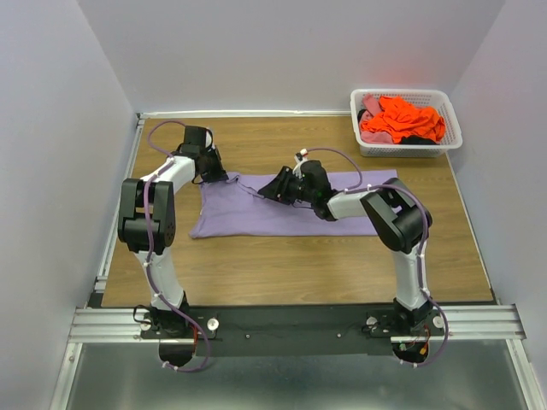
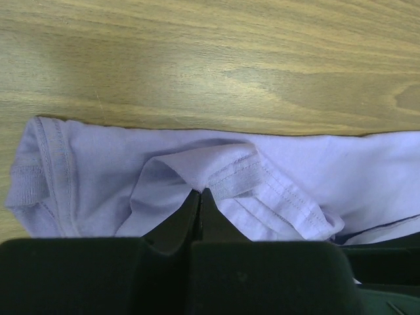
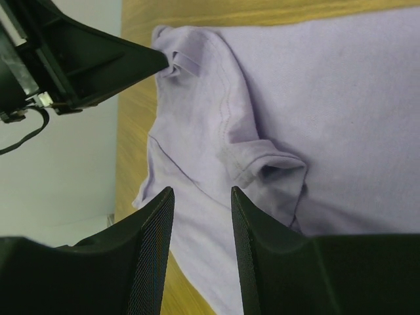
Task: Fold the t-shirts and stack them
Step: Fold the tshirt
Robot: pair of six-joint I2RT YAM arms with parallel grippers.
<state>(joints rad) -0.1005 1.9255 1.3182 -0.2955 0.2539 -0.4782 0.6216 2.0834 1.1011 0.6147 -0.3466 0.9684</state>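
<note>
One purple shirt (image 1: 256,218) lies spread flat across the middle of the overhead view, a wide, soft cotton shape on the wooden worktop (image 1: 299,273), which is pale brown with a long, clear grain. The cloth is thin and matte, with double rows of stitching along its hems, seen close in both wrist views. A sleeve (image 3: 269,174) lies rumpled into a small pocket near the centre of the right wrist view. Two black hands reach over the shirt. The left hand (image 1: 220,177), at the shirt's upper left corner in the overhead view, is pinched tight on a raised fold of hemmed edge. In the left wrist view its two dark pointed fingers (image 2: 187,216) meet with a peak of purple cloth caught between their tips. The right hand (image 1: 263,194) hovers over the shirt's upper middle, its two fingers (image 3: 154,249) parted at a moderate gap, with nothing between them but the cloth lying below. Their inner faces carry a fine mesh texture. One white plastic basket (image 1: 453,128), rectangular with lattice walls, sits in the upper right of the overhead view, well apart from the purple shirt. It holds a crumpled heap of bright orange cloth (image 1: 402,120), a bit of pink cloth (image 1: 370,107) at its left end and a dark scrap (image 1: 417,138) at the front. How many shirts make up the heap cannot be told.
</note>
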